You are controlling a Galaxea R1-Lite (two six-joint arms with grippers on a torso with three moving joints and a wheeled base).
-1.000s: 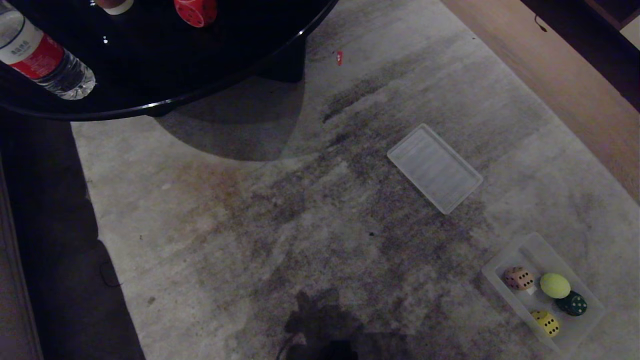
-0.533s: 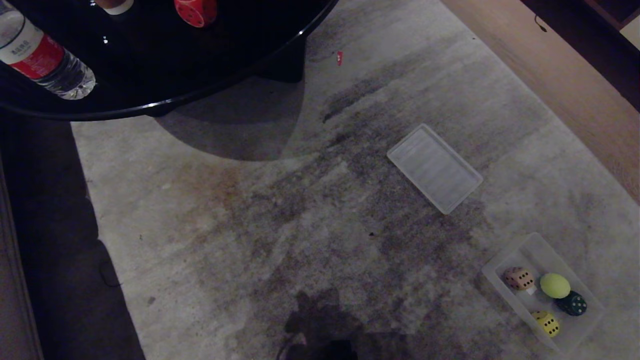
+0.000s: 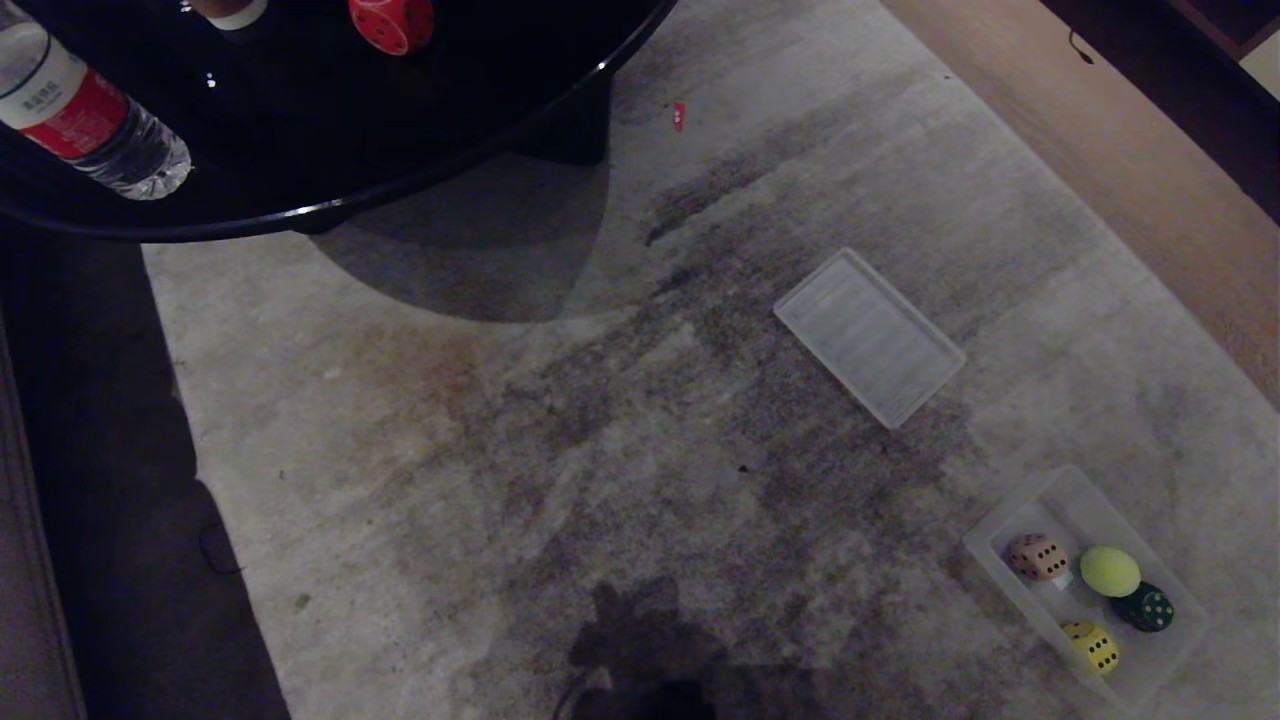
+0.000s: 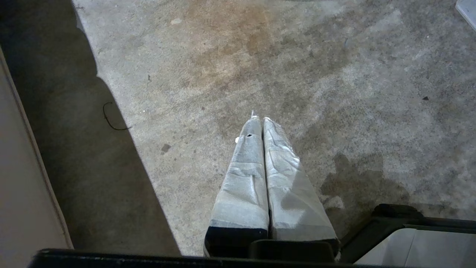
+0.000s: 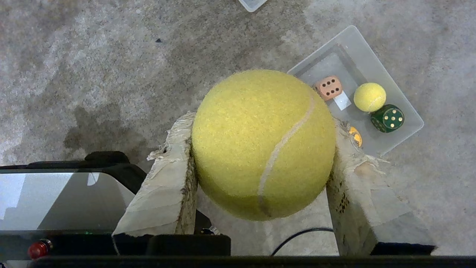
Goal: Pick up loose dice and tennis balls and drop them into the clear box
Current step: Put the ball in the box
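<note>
The clear box (image 3: 1087, 500) sits on the grey carpet (image 3: 600, 420), holding the beige-pink die (image 3: 1036, 556), yellow die (image 3: 1092, 646), dark green die (image 3: 1144, 606) and one tennis ball (image 3: 1109, 571); short of the box, the right gripper (image 5: 260, 123) clamps the second tennis ball (image 5: 262, 143); the left gripper (image 4: 262, 120), well apart from the box, is closed and empty; the red die (image 3: 391, 23) lies on the black table (image 3: 400, 150), far from the box.
</note>
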